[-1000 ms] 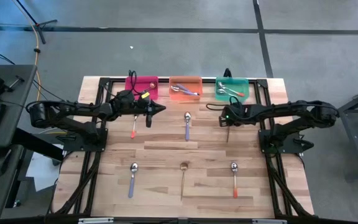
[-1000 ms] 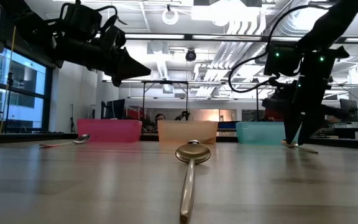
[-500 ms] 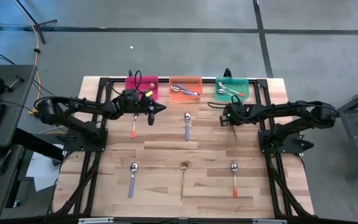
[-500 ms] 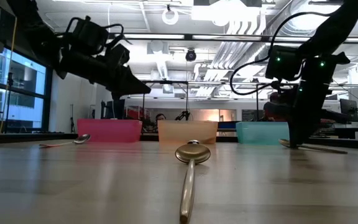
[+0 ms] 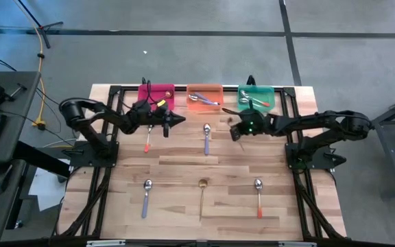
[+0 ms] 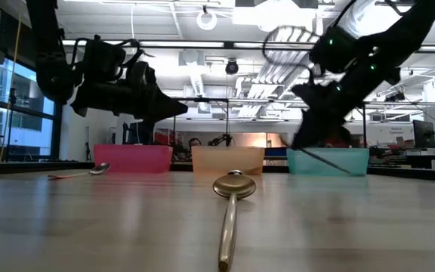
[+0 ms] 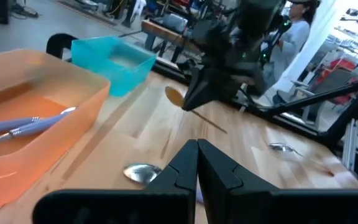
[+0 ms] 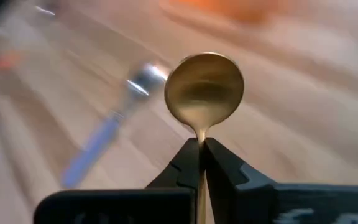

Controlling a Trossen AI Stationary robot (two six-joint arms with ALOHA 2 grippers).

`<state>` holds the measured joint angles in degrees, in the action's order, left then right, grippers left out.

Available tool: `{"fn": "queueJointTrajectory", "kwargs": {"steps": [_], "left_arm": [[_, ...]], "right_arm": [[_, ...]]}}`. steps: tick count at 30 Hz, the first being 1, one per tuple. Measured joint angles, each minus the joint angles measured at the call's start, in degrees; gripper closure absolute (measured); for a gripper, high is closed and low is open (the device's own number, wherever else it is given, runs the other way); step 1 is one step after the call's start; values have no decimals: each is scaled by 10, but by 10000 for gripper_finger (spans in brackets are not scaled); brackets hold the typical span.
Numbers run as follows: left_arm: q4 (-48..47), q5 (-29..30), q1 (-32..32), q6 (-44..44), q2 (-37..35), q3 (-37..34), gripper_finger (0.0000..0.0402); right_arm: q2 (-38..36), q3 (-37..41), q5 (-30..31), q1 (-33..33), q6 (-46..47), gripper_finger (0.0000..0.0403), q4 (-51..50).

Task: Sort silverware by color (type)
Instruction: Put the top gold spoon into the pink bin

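Right gripper [image 8: 201, 146] is clamped on the gold spoon [image 8: 204, 87], lifted near the table's 1 o'clock; left gripper [image 7: 196, 152], fingers together, waits at 11. Carry it level; release only over the matching bin.

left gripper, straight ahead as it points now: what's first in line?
Probably the right gripper, which holds a gold spoon off the table. The shut left gripper points across at it; height match is unclear.

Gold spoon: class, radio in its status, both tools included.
Right tool shut on gold spoon, lifted off table. Left tool shut, empty, near pink bin. Nothing in the way.
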<state>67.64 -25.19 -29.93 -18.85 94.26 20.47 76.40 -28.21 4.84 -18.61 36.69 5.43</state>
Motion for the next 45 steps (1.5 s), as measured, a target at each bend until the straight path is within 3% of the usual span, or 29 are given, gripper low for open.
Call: {"fn": "queueJointTrajectory", "kwargs": {"steps": [12,20,25,37,41,45], "left_arm": [[33,1,62,0,2,27,317],[26,48,123,18,2,96,251],[25,73,148,38,2,127,231],[11,112,170,69,2,153,238],[12,112,170,93,2,153,277],[13,107,170,117,2,153,343]], "right_arm": [[-1,-3,6,46,-161,403,367],[6,-54,5,100,-248,403,387],[28,-95,4,127,-292,403,395],[108,-177,-38,129,-316,403,394],[116,-187,-43,129,-317,403,397],[116,-187,-43,129,-318,403,399]]}}
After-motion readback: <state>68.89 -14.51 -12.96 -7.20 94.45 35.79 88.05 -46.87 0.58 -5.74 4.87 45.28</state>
